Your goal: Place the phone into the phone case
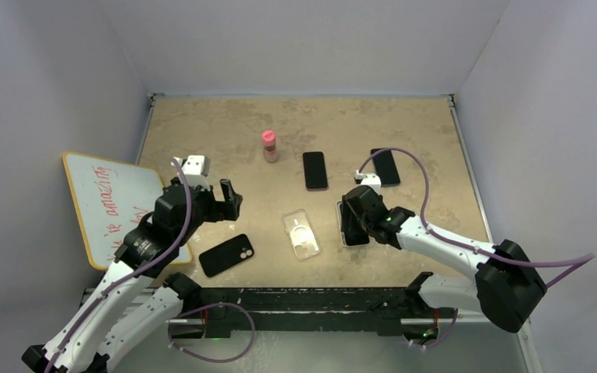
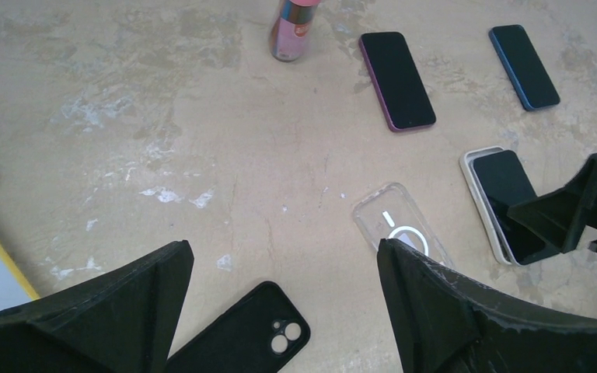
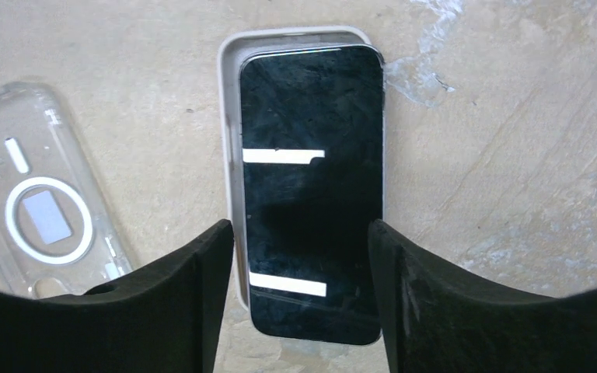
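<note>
The phone [image 3: 311,194] lies face up on the white case [image 3: 229,85], only part seated; the case's rim shows along the top and left sides, and the phone's near end overhangs the case. The right tool [image 3: 299,241] has its fingers apart, one on each long side of the phone's near half; I cannot tell whether they touch its edges. The left tool [image 2: 280,252] hangs spread wide above the table [image 1: 404,124], holding nothing.

The phone looks like a stiff, fairly heavy slab with a glass face that is smooth, slippery and easy to scratch; the long side edges are probably the safest place to grip or nudge it. The case looks light and a little flexible, so it will likely slide on the table under a sideways push; pressing down near the corners should seat the phone better than shoving it.

The clear case [image 3: 47,217] lies just to the left of the white one, leaving little room on that side; to the right there is bare table. The black case [image 2: 249,334], purple phone [image 2: 396,78], blue phone [image 2: 524,66] and bottle [image 2: 291,31] lie well apart from the work.
</note>
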Available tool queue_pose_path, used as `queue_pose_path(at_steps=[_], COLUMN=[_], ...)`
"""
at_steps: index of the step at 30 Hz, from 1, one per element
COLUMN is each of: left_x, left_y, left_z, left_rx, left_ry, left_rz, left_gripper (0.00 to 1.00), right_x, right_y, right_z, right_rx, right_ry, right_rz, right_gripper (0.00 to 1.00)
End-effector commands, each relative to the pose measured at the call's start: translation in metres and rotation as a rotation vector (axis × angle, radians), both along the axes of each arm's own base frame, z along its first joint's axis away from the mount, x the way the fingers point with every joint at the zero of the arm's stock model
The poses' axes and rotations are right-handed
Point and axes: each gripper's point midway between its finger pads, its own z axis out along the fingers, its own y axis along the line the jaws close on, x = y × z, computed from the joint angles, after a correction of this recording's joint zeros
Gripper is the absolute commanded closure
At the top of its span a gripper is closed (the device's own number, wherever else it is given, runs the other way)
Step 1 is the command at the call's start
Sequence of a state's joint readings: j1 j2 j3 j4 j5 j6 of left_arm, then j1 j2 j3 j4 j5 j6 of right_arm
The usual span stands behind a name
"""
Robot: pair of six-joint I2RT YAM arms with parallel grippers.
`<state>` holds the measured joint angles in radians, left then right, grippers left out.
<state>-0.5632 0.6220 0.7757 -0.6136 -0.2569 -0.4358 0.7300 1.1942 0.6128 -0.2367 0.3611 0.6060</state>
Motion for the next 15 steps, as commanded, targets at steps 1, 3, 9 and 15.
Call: queue_pose_path(at_steps=[1,3,9,15], left_x=[0.004,0.004,0.007,0.0], left_y=[-0.024,-0.043,-0.107,-0.177], left_z=[0.012,0.006,-0.034,-0.057], left_rx=[-0.063,-0.08,-0.159,-0.189], left_ry=[-0.018,0.012,0.2,0.245], left_rz=[-0.098,-0.186,-0.402,-0.511], left_gripper=[0.09,0.09,0.06,0.08], right_x=[0.006,0.006,0.004,-0.001], right_y=[-0.019,-0.023,-0.035,-0.035], right_z=[0.0,0.002,0.008,0.004], right_rx=[-0.063,-0.06,-0.031,0.055], right_ry=[0.011,0.024,0.042,0.095], right_rz=[-0.089,-0.108,-0.15,-0.146], right_gripper=[0.36,0.36,0.36,0.45])
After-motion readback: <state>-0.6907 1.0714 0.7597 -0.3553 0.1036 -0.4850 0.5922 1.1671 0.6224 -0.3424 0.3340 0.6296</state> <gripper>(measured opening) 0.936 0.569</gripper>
